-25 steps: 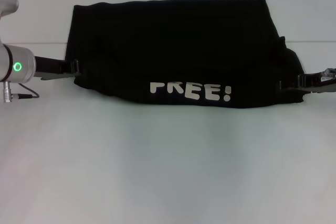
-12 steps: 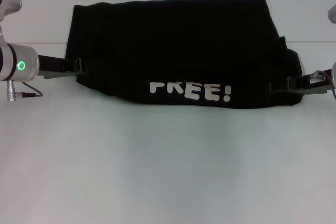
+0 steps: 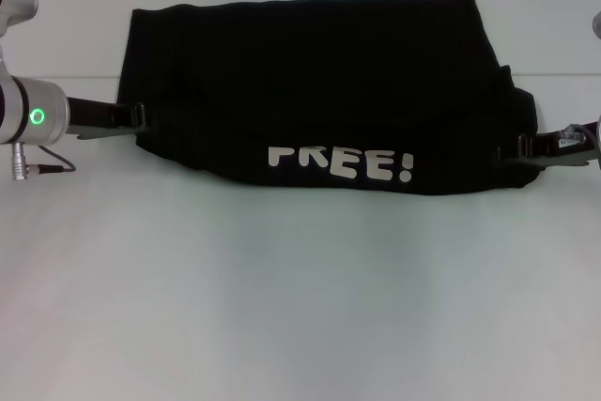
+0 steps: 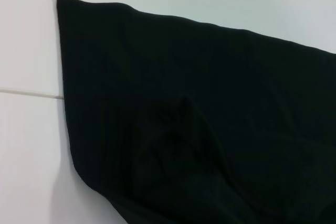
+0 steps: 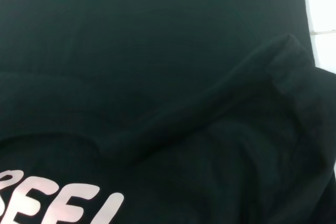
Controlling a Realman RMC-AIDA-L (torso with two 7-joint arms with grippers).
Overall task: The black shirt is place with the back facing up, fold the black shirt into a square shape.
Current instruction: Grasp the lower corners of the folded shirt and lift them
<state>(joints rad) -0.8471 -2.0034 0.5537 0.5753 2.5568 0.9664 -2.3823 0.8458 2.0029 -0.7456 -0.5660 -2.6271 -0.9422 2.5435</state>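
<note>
Fills most of the view: the black shirt [image 4: 210, 129], white letters on it, one corner pointed, a soft raised fold mid-cloth, lying on the white desk [image 4: 26, 156].

Head cam: high, front-on. Wrist cams: close, all sharing the black shirt [image 3: 310, 91].

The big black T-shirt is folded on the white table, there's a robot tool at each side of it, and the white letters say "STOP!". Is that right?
Nearly. The white letters on the soft black cloth T-shirt read "FREE!", not "STOP!", as the head view shows. The rest holds: it lies folded on the white table, with the left tool and right tool at its sides.
</note>
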